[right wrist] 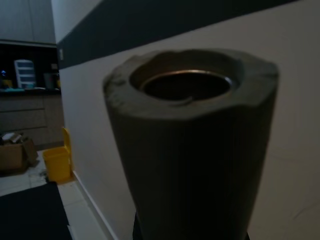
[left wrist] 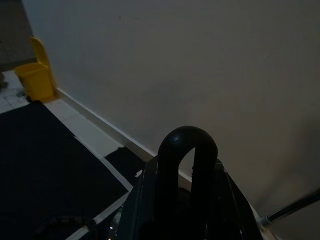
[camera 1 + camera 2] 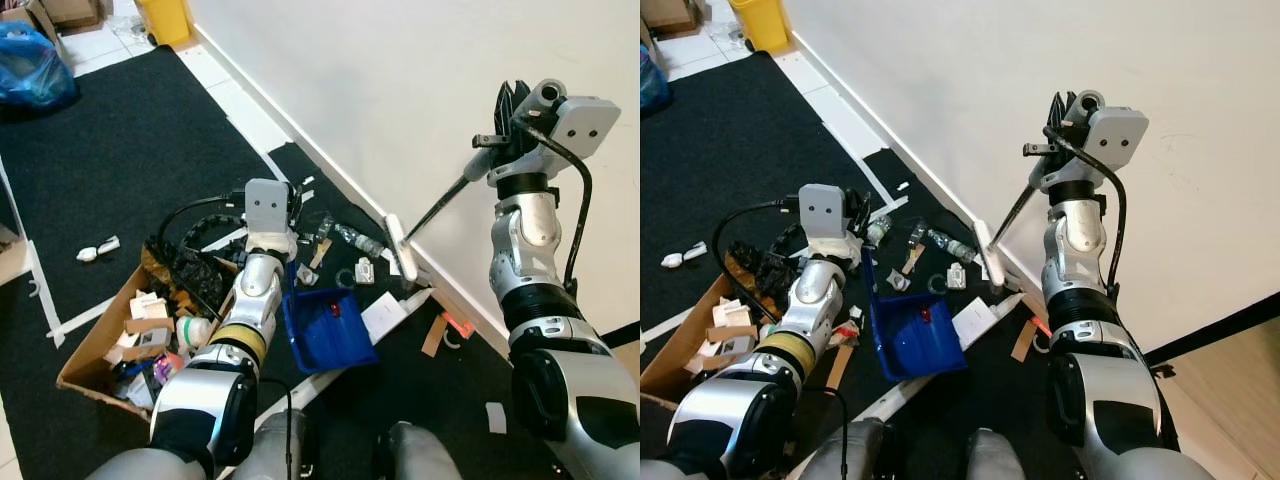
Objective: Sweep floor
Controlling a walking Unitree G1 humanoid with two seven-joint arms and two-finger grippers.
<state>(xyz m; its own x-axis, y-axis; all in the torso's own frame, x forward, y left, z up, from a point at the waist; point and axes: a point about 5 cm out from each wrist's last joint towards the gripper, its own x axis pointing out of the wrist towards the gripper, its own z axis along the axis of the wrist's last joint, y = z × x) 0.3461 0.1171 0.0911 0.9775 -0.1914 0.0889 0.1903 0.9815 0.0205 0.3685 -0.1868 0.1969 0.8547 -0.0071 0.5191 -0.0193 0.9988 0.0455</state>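
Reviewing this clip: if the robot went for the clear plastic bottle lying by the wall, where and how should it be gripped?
Probably across the middle of the clear plastic bottle, from above. It lies on its side on the black mat, so its round body offers two opposite sides to close on, while its ends sit close to other litter and the broom head.

bright heads, murky wrists

i get evenly lit, sharp pictures from both eye views, the white wall [image 3: 400, 90] bright without glare and shadows soft. both wrist views are dim; the grey handle end [image 1: 192, 145] sits close and blurred.
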